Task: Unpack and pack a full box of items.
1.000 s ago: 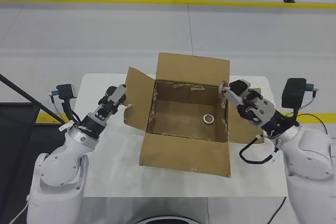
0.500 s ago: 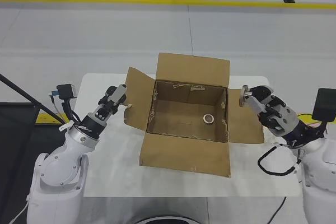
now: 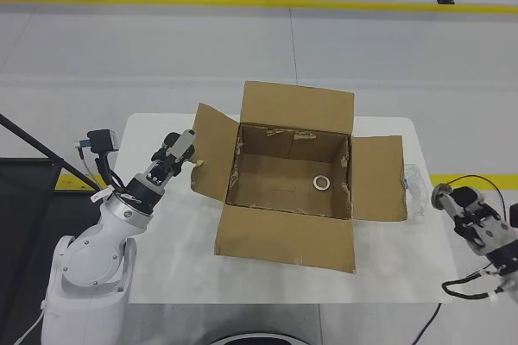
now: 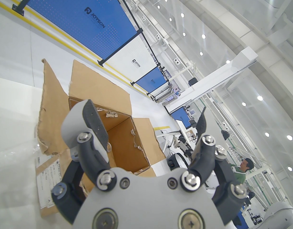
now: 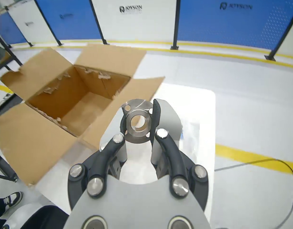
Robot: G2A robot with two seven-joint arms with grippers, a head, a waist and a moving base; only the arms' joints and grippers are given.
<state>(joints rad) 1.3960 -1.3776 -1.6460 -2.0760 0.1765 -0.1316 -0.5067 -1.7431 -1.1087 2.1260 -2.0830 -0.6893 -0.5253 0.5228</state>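
A metal ring (image 5: 138, 106) is clamped in the right claw (image 5: 139, 116) beside the box (image 3: 285, 241), while the left claw (image 4: 146, 113) is held wide open.

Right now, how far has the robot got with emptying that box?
The cardboard box stands open and nearly empty, with a clear bag on the table beside it. In hand: the right gripper holds a metal flange outside the box. To do: one ring on the box floor, then repacking. The left gripper is open.
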